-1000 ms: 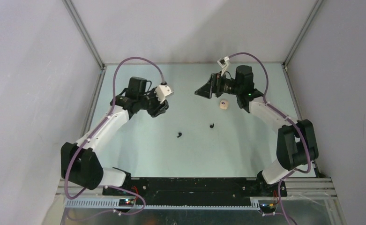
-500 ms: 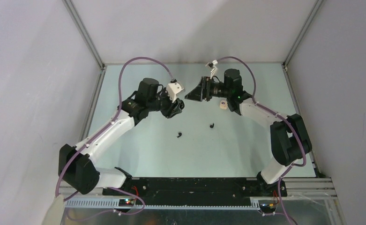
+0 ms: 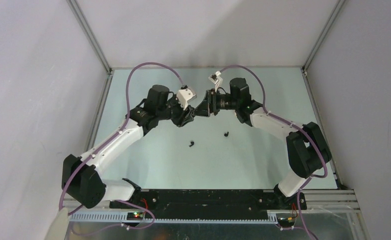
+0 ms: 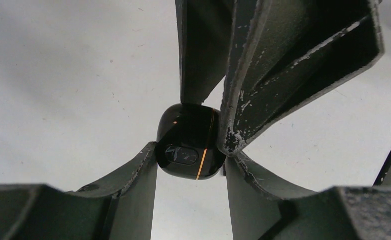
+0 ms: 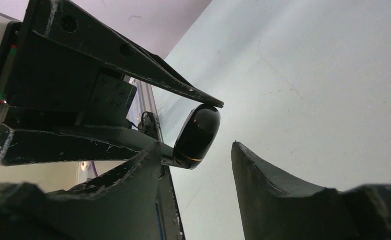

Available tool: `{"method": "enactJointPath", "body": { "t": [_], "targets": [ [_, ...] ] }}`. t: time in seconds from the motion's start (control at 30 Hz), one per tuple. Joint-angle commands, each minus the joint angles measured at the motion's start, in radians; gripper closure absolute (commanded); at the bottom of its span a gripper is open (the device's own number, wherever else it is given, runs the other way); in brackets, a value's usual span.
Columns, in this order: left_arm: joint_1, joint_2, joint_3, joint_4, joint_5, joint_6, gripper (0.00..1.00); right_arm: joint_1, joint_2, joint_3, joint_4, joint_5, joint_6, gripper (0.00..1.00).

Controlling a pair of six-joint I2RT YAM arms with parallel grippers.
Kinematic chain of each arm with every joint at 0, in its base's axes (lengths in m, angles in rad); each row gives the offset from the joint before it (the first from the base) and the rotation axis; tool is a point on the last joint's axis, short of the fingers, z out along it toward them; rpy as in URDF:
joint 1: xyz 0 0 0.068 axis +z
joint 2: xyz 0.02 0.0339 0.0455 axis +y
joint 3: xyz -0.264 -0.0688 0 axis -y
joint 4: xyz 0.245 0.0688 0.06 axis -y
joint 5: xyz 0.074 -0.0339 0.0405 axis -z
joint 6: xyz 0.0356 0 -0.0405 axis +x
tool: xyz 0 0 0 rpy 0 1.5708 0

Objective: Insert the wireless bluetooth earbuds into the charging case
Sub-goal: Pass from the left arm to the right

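The left claw gripped the case; the right claw gaped astride it. The case sat off-centre in that gap, its long axis tilted.

Pale green table, softly and evenly lit. Plain grey-white walls box it in on three sides, with aluminium posts rising from the back corners.

both arms, the left arm and the right arm, had white link shells between chunky black joint housings. a purple cable ran along each (a small green light glowed on the right wrist). the fingers were black and tapered, their edges scuffed to pale scratches. a black plate carried round screw holes.
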Motion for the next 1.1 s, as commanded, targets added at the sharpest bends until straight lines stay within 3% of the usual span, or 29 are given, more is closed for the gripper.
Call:
{"method": "enactJointPath", "body": {
  "t": [0.0, 0.47, 0.63, 0.77, 0.9, 1.0, 1.07],
  "targets": [
    [-0.008, -0.051, -0.005, 0.051, 0.021, -0.025, 0.74, 0.011, -0.008, 0.015, 0.015, 0.014, -0.042, 0.44],
    [-0.016, -0.064, -0.014, 0.059, 0.038, -0.027, 0.74, 0.031, 0.001, 0.051, -0.028, 0.010, -0.106, 0.55],
    [-0.019, -0.063, -0.014, 0.064, 0.040, -0.032, 0.72, 0.047, -0.003, 0.071, -0.060, 0.003, -0.140, 0.71],
    [-0.018, -0.068, -0.020, 0.067, 0.049, -0.033, 0.53, 0.046, -0.008, 0.073, -0.074, 0.005, -0.161, 0.86],
    [-0.017, -0.089, -0.031, 0.072, 0.081, -0.031, 0.29, 0.030, -0.022, 0.080, -0.099, 0.005, -0.192, 0.89],
    [-0.016, -0.109, -0.045, 0.087, 0.091, -0.034, 0.04, 0.020, -0.035, 0.089, -0.123, 0.001, -0.216, 0.90],
    [-0.016, -0.122, -0.051, 0.093, 0.098, -0.037, 0.01, 0.013, -0.048, 0.091, -0.136, -0.002, -0.237, 0.90]
  ]
}}
